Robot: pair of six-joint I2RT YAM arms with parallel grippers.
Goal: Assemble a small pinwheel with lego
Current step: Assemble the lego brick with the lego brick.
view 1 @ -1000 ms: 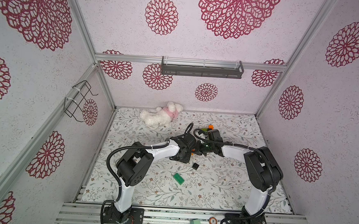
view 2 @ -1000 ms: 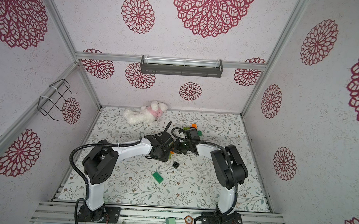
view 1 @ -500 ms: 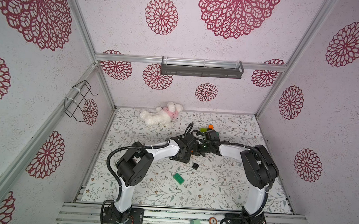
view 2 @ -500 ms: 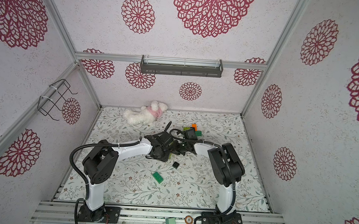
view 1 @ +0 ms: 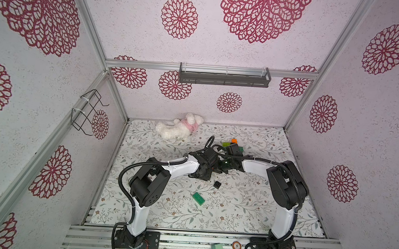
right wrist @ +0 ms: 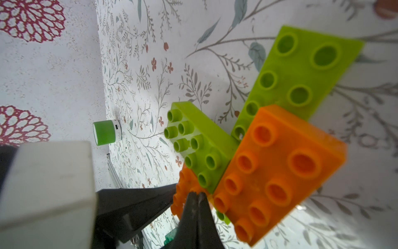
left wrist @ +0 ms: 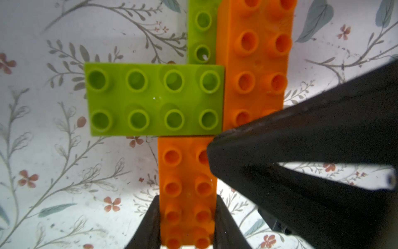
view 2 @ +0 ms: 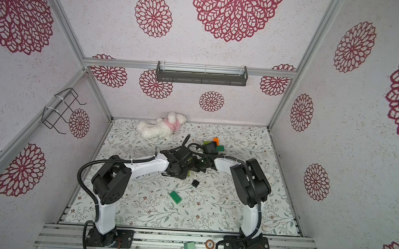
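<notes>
Left wrist view is showing the left end effector (left wrist: pixel 187 228) pinching the near end of an orange brick (left wrist: pixel 187 176), one of its fingers (left wrist: pixel 148 228) on each long side. That brick is forming one blade of the pinwheel (left wrist: pixel 206 120). A lime green brick (left wrist: pixel 154 99) is sticking out to one side, a second orange brick (left wrist: pixel 260 60) is running on away from the grip, and a second lime green brick (left wrist: pixel 201 32) is peeking out beside it.

The right end effector (right wrist: pixel 196 197) is reaching in with its tips pressed together and holding nothing. Its point is lying over the spot where the two orange bricks are meeting, though contact cannot be told. Over the last second those tips have been closing fully, and the right wrist has been edging left toward its partner. This is looking like a closed tip readied to press the joint home, not to carry a piece, so the wheel is probably nearing completion.

In both top views the two wrists are crowding together over mid-counter and hiding most of the wheel. A black square brick (view 1: pixel 217 184) and a dark green brick (view 1: pixel 198 198) are lying loose nearer the bases, well apart from the grip. A heap of spare bricks (view 1: pixel 227 144) is sitting just beyond the wrists, and a plush toy (view 1: pixel 179 129) is lying by the far wall. The counter (view 1: pixel 248 204) is offering open room to the near right, so backing out rightward is looking safest.
</notes>
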